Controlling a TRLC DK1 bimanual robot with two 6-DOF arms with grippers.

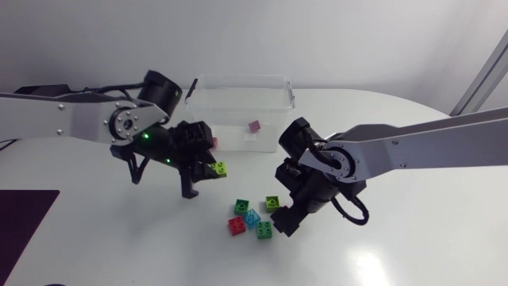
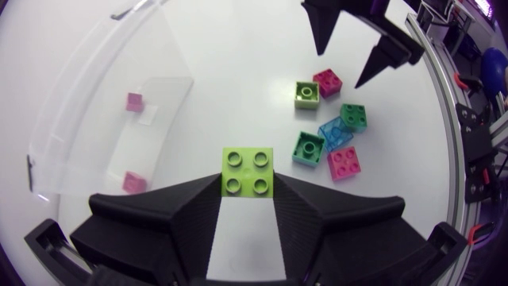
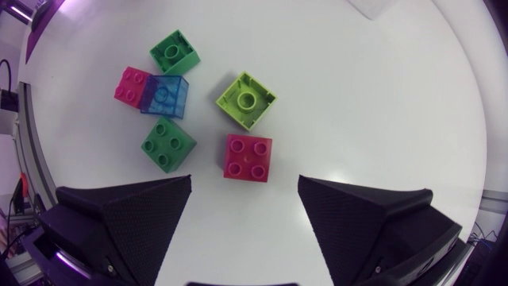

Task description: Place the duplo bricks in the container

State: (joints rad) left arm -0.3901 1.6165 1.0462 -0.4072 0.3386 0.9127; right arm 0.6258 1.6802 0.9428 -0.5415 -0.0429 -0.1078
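My left gripper (image 2: 248, 189) is shut on a lime green brick (image 2: 248, 171), held above the table a little in front of the clear container (image 1: 238, 91); the same brick (image 1: 218, 168) shows in the head view. Two pink bricks (image 2: 134, 101) (image 2: 134, 182) lie inside the container. Several loose bricks lie clustered on the table, among them a lime one (image 3: 246, 99), a magenta one (image 3: 248, 156), a clear blue one (image 3: 167, 96) and a green one (image 3: 167, 144). My right gripper (image 3: 244, 187) hangs open just over the magenta brick at the cluster's edge (image 1: 284, 216).
The container stands at the back middle of the white table (image 1: 413, 238). Both arms meet near the centre, the right gripper (image 2: 349, 56) a short way ahead of the left one. A dark mat (image 1: 24, 218) lies at the front left.
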